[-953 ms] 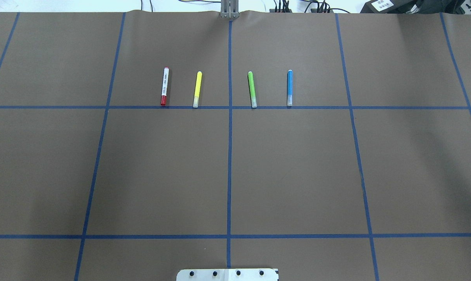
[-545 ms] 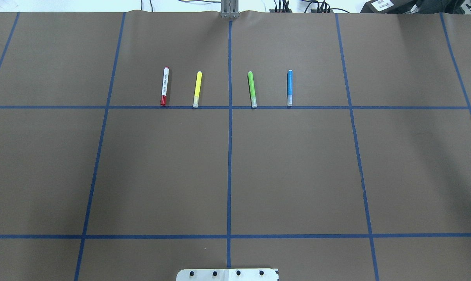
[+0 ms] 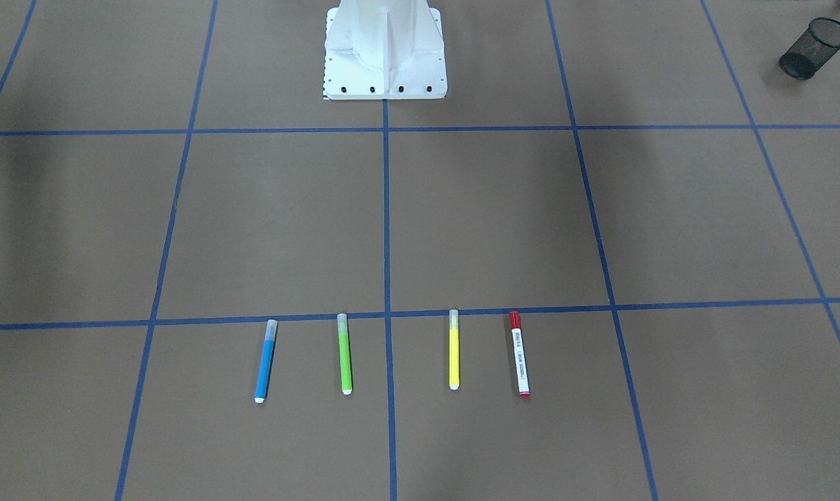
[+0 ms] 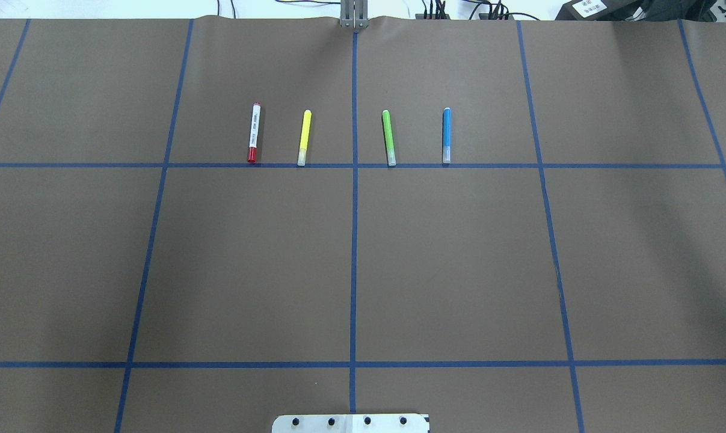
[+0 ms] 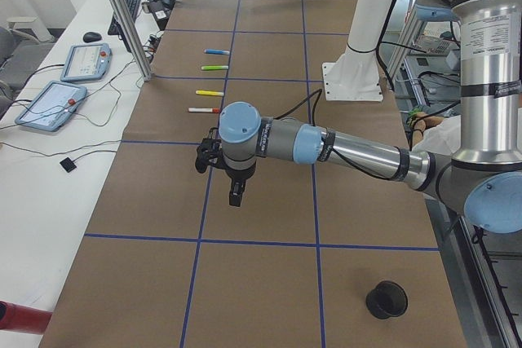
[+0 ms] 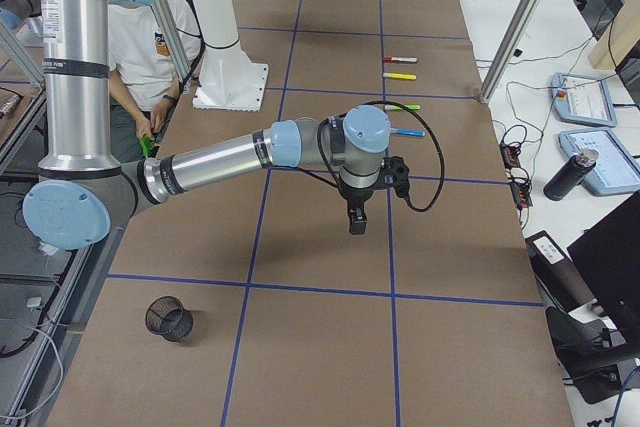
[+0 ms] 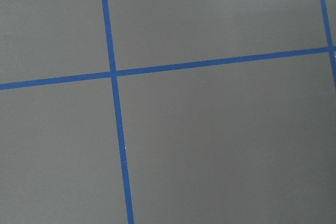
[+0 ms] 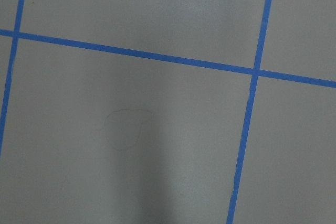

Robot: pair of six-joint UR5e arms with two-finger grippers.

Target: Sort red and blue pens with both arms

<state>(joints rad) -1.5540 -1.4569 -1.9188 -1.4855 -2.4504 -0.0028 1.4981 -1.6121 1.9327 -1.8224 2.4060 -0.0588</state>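
The red pen (image 4: 253, 133), white-barrelled with a red cap, lies at the left end of a row of markers on the brown table; the blue pen (image 4: 446, 135) lies at the right end. Both also show in the front view, red pen (image 3: 519, 353) and blue pen (image 3: 265, 360). Neither arm shows in the overhead or front views. My left gripper (image 5: 235, 193) hangs fingers-down over the table, well short of the red pen (image 5: 204, 110). My right gripper (image 6: 356, 219) hangs likewise, short of the blue pen (image 6: 408, 133). Whether either is open or shut I cannot tell.
A yellow marker (image 4: 304, 137) and a green marker (image 4: 388, 138) lie between the two pens. The white pedestal (image 3: 385, 49) stands at the robot's side. Black mesh cups (image 5: 387, 300) (image 6: 168, 318) sit near each table end. A person (image 6: 140, 47) sits behind the pedestal.
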